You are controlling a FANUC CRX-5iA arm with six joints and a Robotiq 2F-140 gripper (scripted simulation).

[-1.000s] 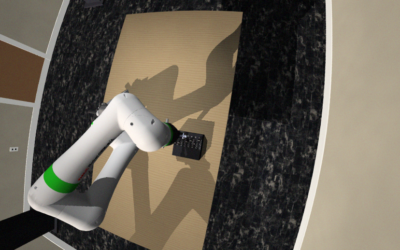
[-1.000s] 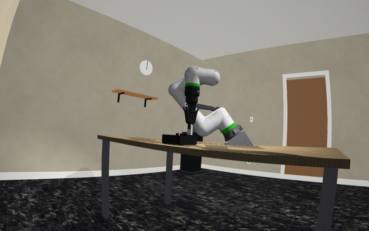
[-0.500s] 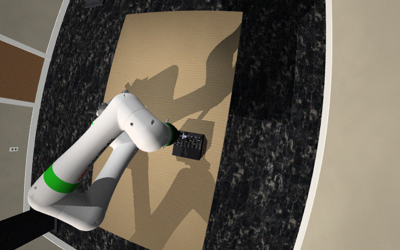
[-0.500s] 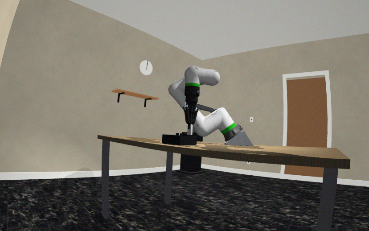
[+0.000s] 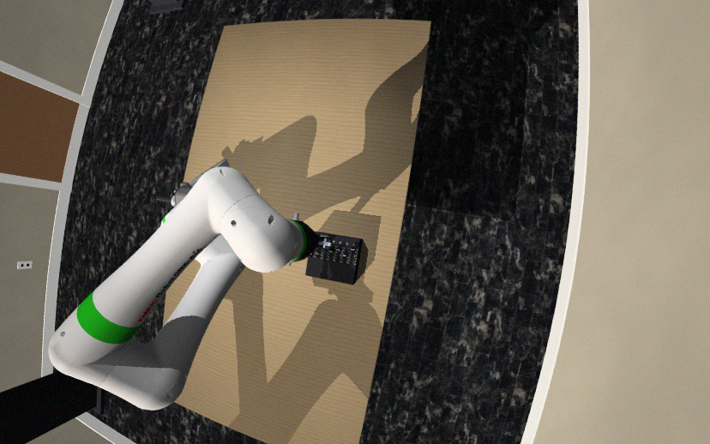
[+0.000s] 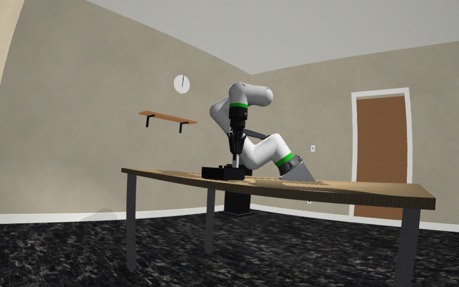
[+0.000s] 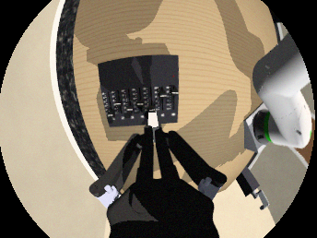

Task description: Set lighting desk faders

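The black lighting desk [image 5: 334, 258] stands flat on the wooden table near its right edge. It also shows in the side view [image 6: 223, 173] and in the wrist view [image 7: 140, 91]. A row of several faders runs across its top, with small light caps; their levels are too small to read. My gripper [image 7: 152, 117] [image 5: 325, 243] is shut, with nothing between the fingers. It points straight down and its pale fingertips stand at the near edge of the desk, at the fader row. In the side view the fingertips [image 6: 235, 161] reach the desk's top.
The table's right edge lies close beside the desk [image 5: 389, 251]. My arm's white elbow [image 5: 251, 230] hangs over the table left of the desk. The robot's base [image 6: 296, 170] sits on the table behind.
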